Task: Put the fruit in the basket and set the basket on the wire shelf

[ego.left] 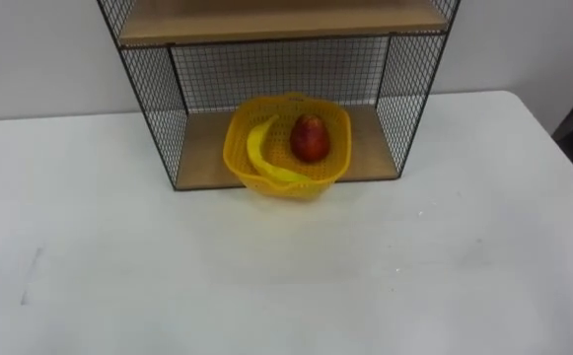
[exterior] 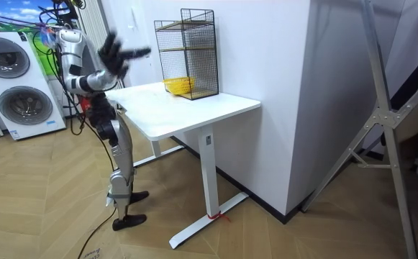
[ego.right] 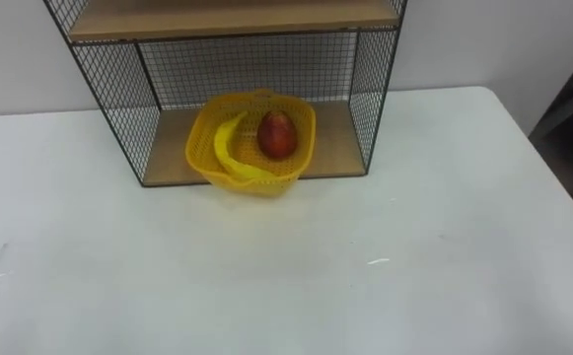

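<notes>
Room view: right hand (exterior: 115,56) raised, fingers released.
Basket (ego.left: 296,185): on shelf (ego.left: 266,25) bottom board, banana (ego.left: 254,148) and apple (ego.left: 309,138) inside.
Risk: we judge its overhanging front could tip onto the bench (ego.left: 266,276) if bumped.

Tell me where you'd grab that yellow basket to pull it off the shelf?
Probably the front rim of the yellow basket, reached from the open front of the wire shelf. Mesh closes the sides and back, and the upper board hangs overhead. The front edge juts past the lower board, so it is free to pinch; the banana and red fruit fill the inside.
</notes>
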